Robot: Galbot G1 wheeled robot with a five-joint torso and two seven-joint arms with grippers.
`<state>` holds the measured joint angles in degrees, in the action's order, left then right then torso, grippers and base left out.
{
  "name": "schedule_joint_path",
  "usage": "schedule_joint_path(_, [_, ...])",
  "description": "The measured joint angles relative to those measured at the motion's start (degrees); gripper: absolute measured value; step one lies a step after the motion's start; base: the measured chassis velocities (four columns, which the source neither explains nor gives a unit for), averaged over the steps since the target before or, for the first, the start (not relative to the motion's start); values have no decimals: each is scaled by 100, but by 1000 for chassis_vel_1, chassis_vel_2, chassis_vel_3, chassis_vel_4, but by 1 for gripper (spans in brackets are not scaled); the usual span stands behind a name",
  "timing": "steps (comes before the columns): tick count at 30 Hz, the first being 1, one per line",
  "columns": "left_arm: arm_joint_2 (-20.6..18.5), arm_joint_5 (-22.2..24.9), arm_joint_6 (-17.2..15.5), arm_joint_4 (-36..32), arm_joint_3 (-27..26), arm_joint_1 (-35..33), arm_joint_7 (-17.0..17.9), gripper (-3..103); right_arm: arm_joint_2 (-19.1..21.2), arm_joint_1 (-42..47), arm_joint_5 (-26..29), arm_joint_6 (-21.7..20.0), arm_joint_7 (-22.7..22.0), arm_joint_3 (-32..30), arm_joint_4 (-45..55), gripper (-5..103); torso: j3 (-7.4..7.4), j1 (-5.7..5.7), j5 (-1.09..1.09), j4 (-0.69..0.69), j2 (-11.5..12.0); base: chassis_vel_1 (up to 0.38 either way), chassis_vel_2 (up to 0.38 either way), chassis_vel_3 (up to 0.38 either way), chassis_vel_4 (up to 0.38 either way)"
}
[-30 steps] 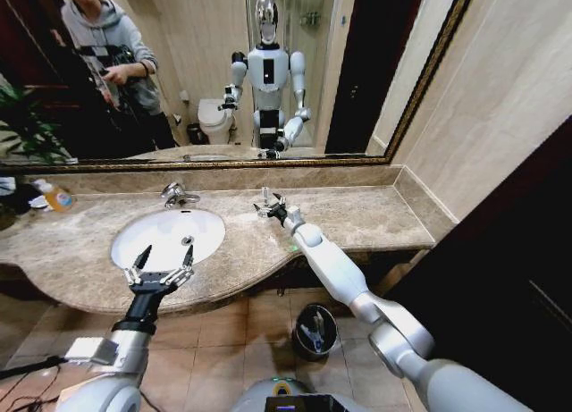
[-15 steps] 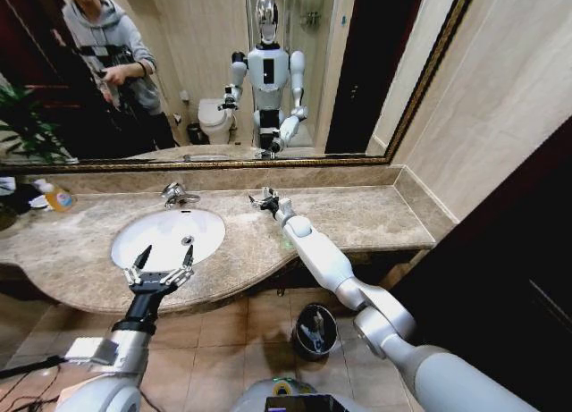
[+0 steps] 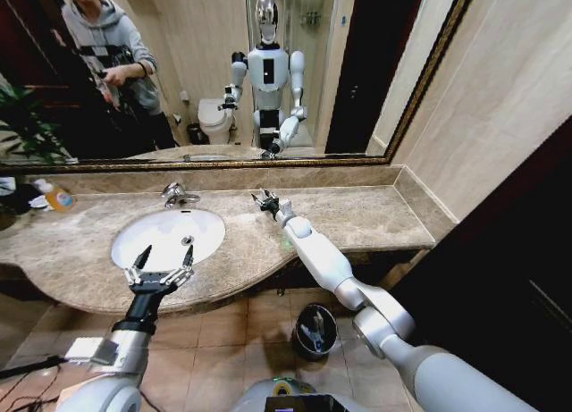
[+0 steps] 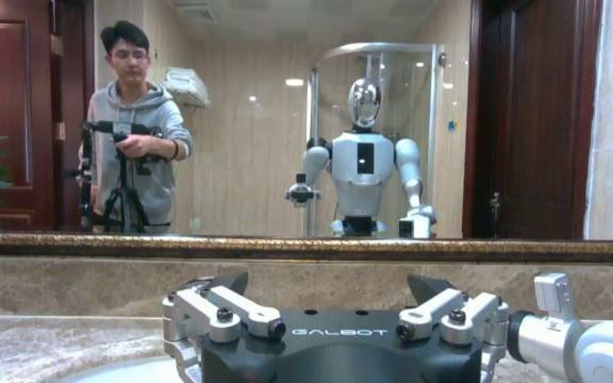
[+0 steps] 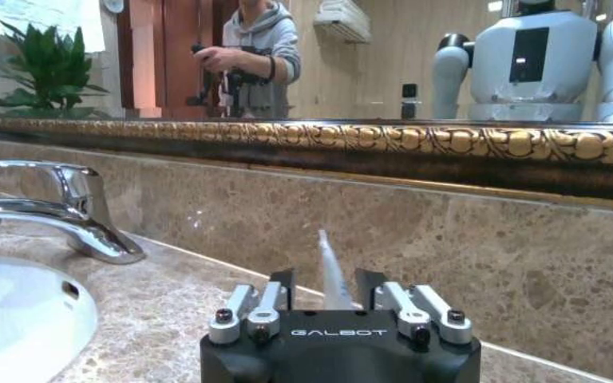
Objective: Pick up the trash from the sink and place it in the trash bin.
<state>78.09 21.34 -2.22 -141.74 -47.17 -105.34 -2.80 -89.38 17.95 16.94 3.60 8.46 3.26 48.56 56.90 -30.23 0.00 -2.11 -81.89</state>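
Observation:
A thin clear vial (image 5: 329, 259) stands upright on the marble counter close to the back wall, right of the chrome tap (image 3: 178, 195). My right gripper (image 3: 265, 200) is closing on the vial, one finger on each side of it, as the right wrist view (image 5: 324, 281) shows. My left gripper (image 3: 165, 256) hangs open with nothing in it over the front rim of the white oval sink (image 3: 170, 235). The small black trash bin (image 3: 315, 330) stands on the tiled floor below the counter's edge, with some litter inside.
An orange-yellow bottle (image 3: 56, 197) stands at the counter's far left. A gold-framed mirror runs along the back wall just behind the vial. The counter's curved front edge overhangs the floor between my arms. The wall and a dark door close off the right side.
My right arm has reached farther toward the back wall, bringing its gripper up around the vial. The left arm has not moved.

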Motion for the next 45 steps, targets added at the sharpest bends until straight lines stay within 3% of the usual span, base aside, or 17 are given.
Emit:
schedule_joint_path(1, [0,0,0,0,0,0,0,100,8,-3,7,1,-13,0,-7,35,0,0,0,0,0,0,0,0,0])
schedule_joint_path(3, [0,0,0,0,0,0,0,100,13,-4,10,1,-16,0,-8,35,0,0,0,0,0,0,0,0,0])
schedule_joint_path(4, [0,0,0,0,0,0,0,100,26,-5,19,1,-20,0,-8,27,0,0,0,0,0,0,0,0,0])
schedule_joint_path(6, [0,0,0,0,0,0,0,100,34,-6,28,1,-20,0,-8,27,0,0,0,0,0,0,0,0,0])
schedule_joint_path(10, [0,0,0,0,0,0,0,100,63,-10,84,-3,-22,1,1,11,0,0,0,0,0,0,0,0,0])
schedule_joint_path(16, [0,0,0,0,0,0,0,100,175,85,172,-123,-47,-19,328,1,0,0,0,-1,0,0,0,0,0])
schedule_joint_path(21, [0,0,0,0,0,0,0,100,632,396,447,-481,-153,25,1413,1,0,1,1,0,0,0,0,0,0])
schedule_joint_path(23, [0,0,0,0,0,0,0,100,719,441,473,-495,-164,28,1568,1,0,1,0,0,0,0,0,0,0])
schedule_joint_path(31, [0,0,0,0,0,0,0,100,1738,1010,854,-584,-348,-77,2975,1,0,1,1,-1,0,0,0,0,0])
schedule_joint_path(34, [0,0,0,0,0,0,-1,100,2286,1486,1024,-588,-383,-444,3656,1,0,1,2,1,0,0,0,0,0])
schedule_joint_path(36, [0,0,0,0,-1,0,1,100,2418,1666,1066,-588,-383,-603,3846,1,-1,1,1,-1,0,0,0,0,0])
schedule_joint_path(39, [0,0,0,0,1,1,-4,100,2865,2720,1198,-549,-273,-1327,4666,1,-1,0,2,0,0,0,0,0,0])
schedule_joint_path(45, [1,0,0,0,0,0,1,100,3153,3805,1276,-271,-79,-1959,5257,1,-1,1,3,2,0,0,0,0,0])
